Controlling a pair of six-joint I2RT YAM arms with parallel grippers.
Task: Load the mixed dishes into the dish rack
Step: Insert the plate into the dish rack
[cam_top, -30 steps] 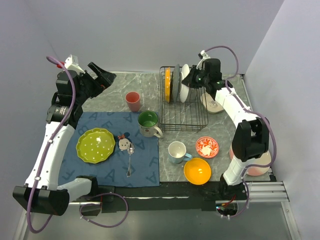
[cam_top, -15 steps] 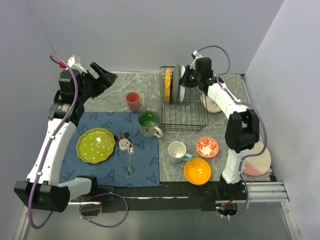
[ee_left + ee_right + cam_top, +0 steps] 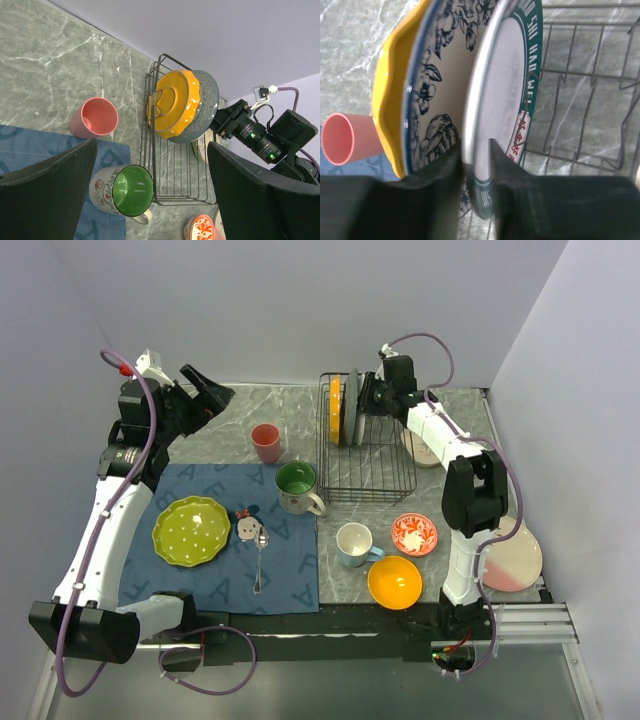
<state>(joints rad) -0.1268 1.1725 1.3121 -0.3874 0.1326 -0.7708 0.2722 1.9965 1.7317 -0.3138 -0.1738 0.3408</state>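
Observation:
The black wire dish rack (image 3: 370,462) stands at the back centre. An orange scalloped plate (image 3: 335,410) and a grey patterned plate (image 3: 350,405) stand upright in its far end. My right gripper (image 3: 368,400) is letting go of the rim of a white plate with a green band (image 3: 502,100). The plate stands upright in the rack, right next to the grey plate (image 3: 442,100). My left gripper (image 3: 205,390) is open and empty, raised over the back left. Its view shows the rack (image 3: 175,170), the orange plate (image 3: 172,102) and the pink cup (image 3: 95,117).
A pink cup (image 3: 266,442) and a green-lined mug (image 3: 296,485) stand left of the rack. A lime-green plate (image 3: 191,530), a small dish (image 3: 246,526) and a spoon (image 3: 260,558) lie on the blue mat (image 3: 290,570). In front are a white mug (image 3: 354,543), a red-patterned dish (image 3: 414,534), an orange bowl (image 3: 394,581) and a pink plate (image 3: 512,562). A cream bowl (image 3: 427,450) is right of the rack.
My right gripper has moved left with the white plate, bringing it up against the grey plate in the rack. The left arm shifted slightly and stays open.

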